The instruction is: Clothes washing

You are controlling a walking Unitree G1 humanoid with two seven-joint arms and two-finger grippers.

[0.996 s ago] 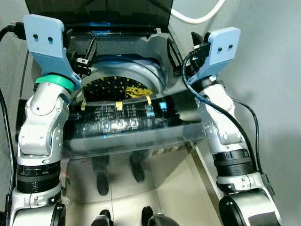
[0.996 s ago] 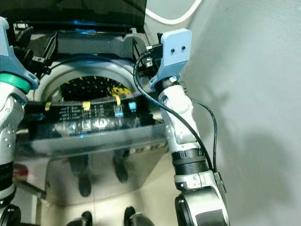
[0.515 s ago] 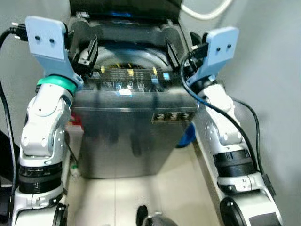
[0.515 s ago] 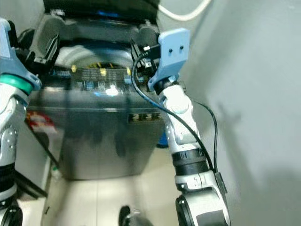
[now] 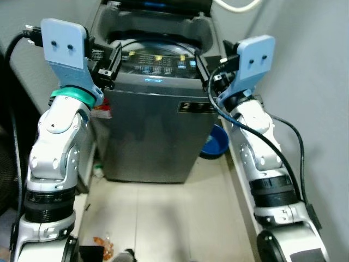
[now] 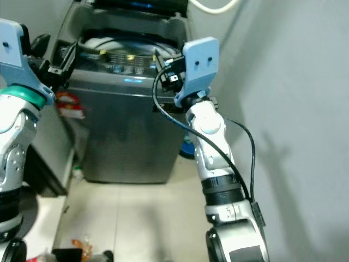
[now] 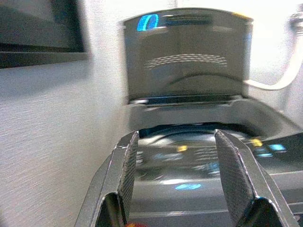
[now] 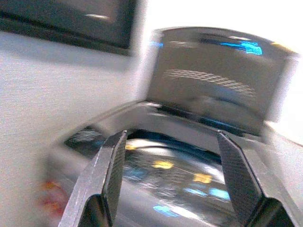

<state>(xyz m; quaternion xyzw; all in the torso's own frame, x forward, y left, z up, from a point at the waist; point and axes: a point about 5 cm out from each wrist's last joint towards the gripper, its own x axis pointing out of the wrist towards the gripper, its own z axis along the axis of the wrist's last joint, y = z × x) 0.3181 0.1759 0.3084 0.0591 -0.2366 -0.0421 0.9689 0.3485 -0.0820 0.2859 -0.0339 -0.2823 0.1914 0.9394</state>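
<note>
A grey top-loading washing machine (image 5: 155, 131) stands ahead of me with its lid (image 7: 187, 47) raised. Its lit control panel (image 5: 158, 57) runs along the front of the top. My left gripper (image 5: 109, 59) is held up by the washer's left top corner, and my right gripper (image 5: 203, 59) by its right top corner. In the wrist views the left gripper (image 7: 175, 135) and the right gripper (image 8: 171, 137) are both open, with nothing between their fingers, and look toward the drum opening (image 7: 189, 142). No clothes can be made out.
A blue basin (image 5: 217, 143) lies on the floor to the washer's right, against the grey wall (image 5: 311, 82). A red packet (image 5: 101, 112) sits at the washer's left side. A white hose (image 5: 235, 5) hangs above. Small litter (image 5: 101, 245) lies on the tiled floor.
The whole picture has pulled back: the washer was close below me with its drum in sight, and now its full front and the floor show. Both arms keep the same raised pose.
</note>
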